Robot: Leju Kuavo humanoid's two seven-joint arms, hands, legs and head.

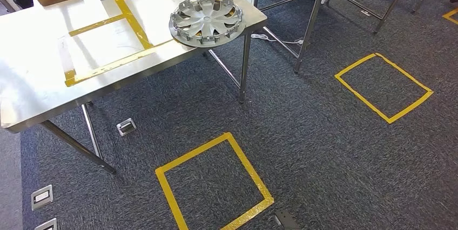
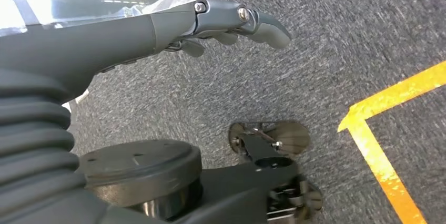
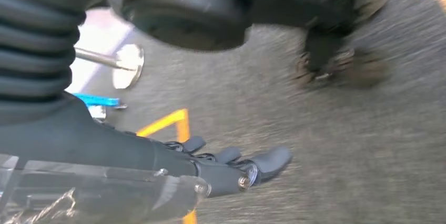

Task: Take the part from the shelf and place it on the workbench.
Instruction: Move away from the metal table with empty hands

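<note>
The steel workbench (image 1: pixel 43 79) is seen at the upper left, and the part (image 1: pixel 206 20), a silver wheel cover, is found lying flat at its near corner, rim overhanging the edge. Most of it rests on the table, so it sits stably. The left hand (image 2: pixel 226 24) and right hand (image 3: pixel 231 163) are hung over carpet, fingers loosely extended, nothing held.

Evenly and brightly lit from above in the head view, sharp throughout, with white glare washing the steel workbench (image 1: pixel 32 79) and only faint shadows beneath. Left wrist view crisp on the carpet (image 2: pixel 326 66), overexposed at one corner. Right wrist view smeared by motion blur, blown out behind.
</note>
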